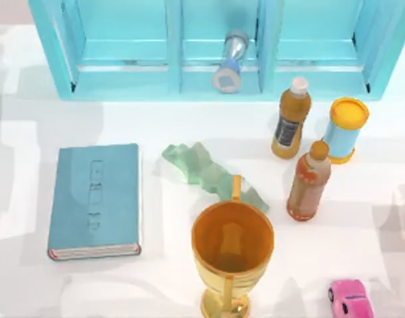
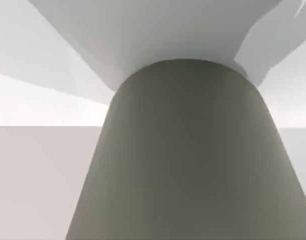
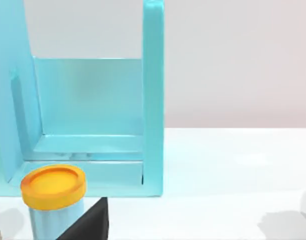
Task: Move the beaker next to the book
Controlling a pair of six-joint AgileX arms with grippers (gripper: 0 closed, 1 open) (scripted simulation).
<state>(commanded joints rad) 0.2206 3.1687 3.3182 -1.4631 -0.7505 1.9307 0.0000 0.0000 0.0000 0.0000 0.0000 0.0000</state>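
Top view: the book [image 1: 94,201] lies flat at the table's left. A pale green faceted shape [image 1: 211,173] lies apart to its right, behind a gold goblet [image 1: 232,255], apparently the beaker. The move appears not yet done.

Left wrist view: a grey-green cone [image 2: 188,160].

Right wrist view: a blue shelf [image 3: 153,100], a yellow-lidded can [image 3: 53,187] and the dark right gripper [image 3: 88,225]. Neither gripper's grip can be told.

It looked like no real room at all, but a rendered tabletop stage. A flat white table [image 1: 156,126] with soft grey patches carried an odd mix: a teal book [image 1: 94,201], two bottles [image 1: 290,119], a blue can [image 1: 345,130] with a yellow lid, a golden goblet [image 1: 231,255] and a pink toy car [image 1: 351,299]. A pale blue shelf [image 1: 216,46] stood along the far edge, before a bare pinkish-grey wall [image 3: 233,60].
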